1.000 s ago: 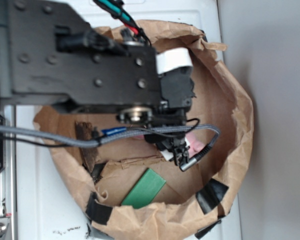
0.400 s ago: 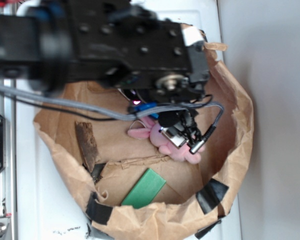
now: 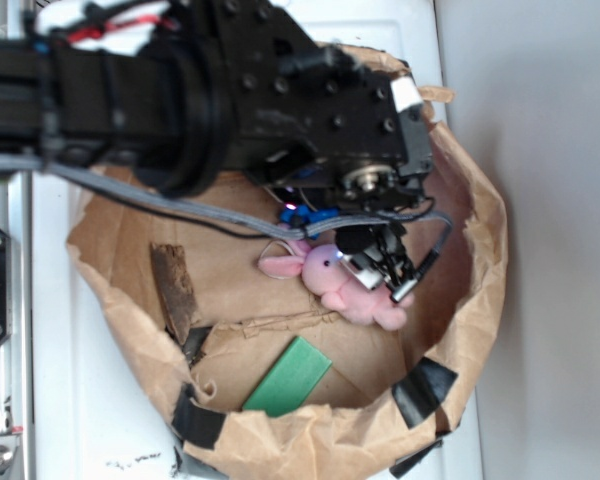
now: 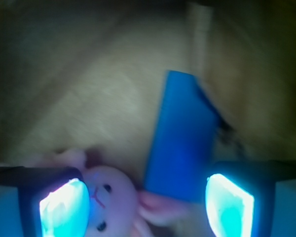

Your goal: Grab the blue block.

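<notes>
Container: crumpled brown paper bag (image 3: 485, 250) with its rim rolled down, patched with black tape (image 3: 423, 388) at the lower edge; it sits on a white surface (image 3: 80, 400).
Arm: black WidowX arm (image 3: 210, 95) reaches in from the upper left and covers the upper part of the bag's inside; a grey cable (image 3: 160, 205) loops below it.
Gripper: gripper (image 4: 147, 200) is down inside the bag. In the wrist view the two fingers (image 4: 229, 202) glow cyan-blue at the bottom corners, set wide apart with nothing clamped between the pads. Released, not grasping.
Blue block: blue block (image 4: 180, 136) lies flat on the bag floor, long axis running up and slightly right in the wrist view. Its near end sits between the two fingers, closer to the right-hand one. No contact with either finger visible. In the exterior view only a sliver of blue shows under the wrist; cannot tell whether that is the block.
Pink plush bunny: pink plush bunny (image 3: 345, 290) lies just beside the block; in the wrist view its face (image 4: 106, 200) is next to the left-hand finger, one ear touching or overlapping the block's near end.
Green slab: flat green slab (image 3: 288, 378) lies near the bag's lower wall, well apart from the gripper.
Other: dark brown bark-like strip (image 3: 173, 290) at the left inside the bag.
</notes>
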